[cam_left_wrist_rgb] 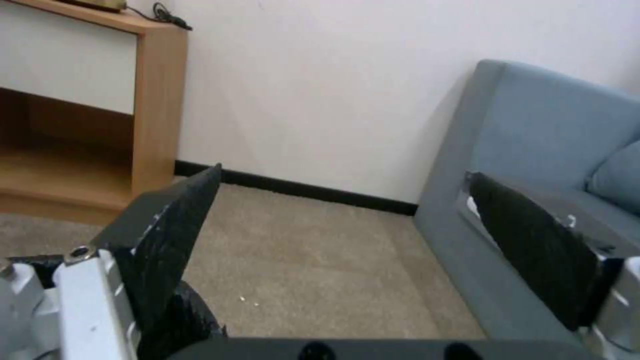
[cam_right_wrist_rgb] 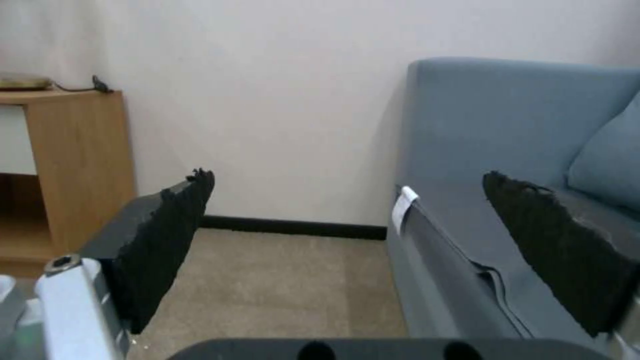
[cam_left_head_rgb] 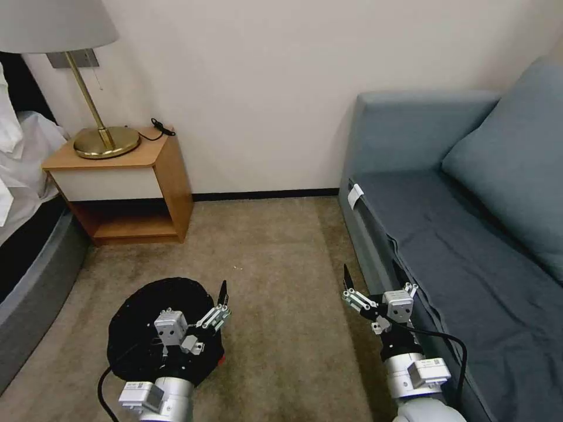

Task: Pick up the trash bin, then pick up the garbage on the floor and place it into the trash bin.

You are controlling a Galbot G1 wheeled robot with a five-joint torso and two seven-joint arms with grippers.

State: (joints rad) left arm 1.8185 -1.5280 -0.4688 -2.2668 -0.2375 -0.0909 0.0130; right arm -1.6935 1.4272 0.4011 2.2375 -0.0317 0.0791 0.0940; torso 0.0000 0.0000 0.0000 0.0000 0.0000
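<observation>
Beige carpet (cam_left_head_rgb: 275,258) runs from my base up to a white wall, with a wooden nightstand (cam_left_head_rgb: 126,187) carrying a brass lamp (cam_left_head_rgb: 105,140) off to my left beside the bed (cam_left_head_rgb: 29,193), and a blue-grey sofa (cam_left_head_rgb: 463,234) along my right. From the head view I see the trash bin (cam_left_head_rgb: 143,308), a round black basket with a black liner, standing upright on the carpet low on my left, its mouth facing up at me. My left pincer (cam_left_head_rgb: 193,313) hangs over the bin's right-hand side, and its fingers are spread apart, gripping nothing; in the left wrist view I see its two black pads (cam_left_wrist_rgb: 173,235) wide apart with bare carpet and the wall's dark baseboard between them. My right pincer (cam_left_head_rgb: 378,287) is raised over the carpet right next to the sofa's front edge, well apart from the bin, and it too is released, with nothing between its fingers; the right wrist view shows its pads (cam_right_wrist_rgb: 167,235) spread with the wall and the sofa's arm beyond. A tiny pale speck (cam_left_head_rgb: 237,268) lies on the carpet ahead of the bin; I cannot tell what it is.
</observation>
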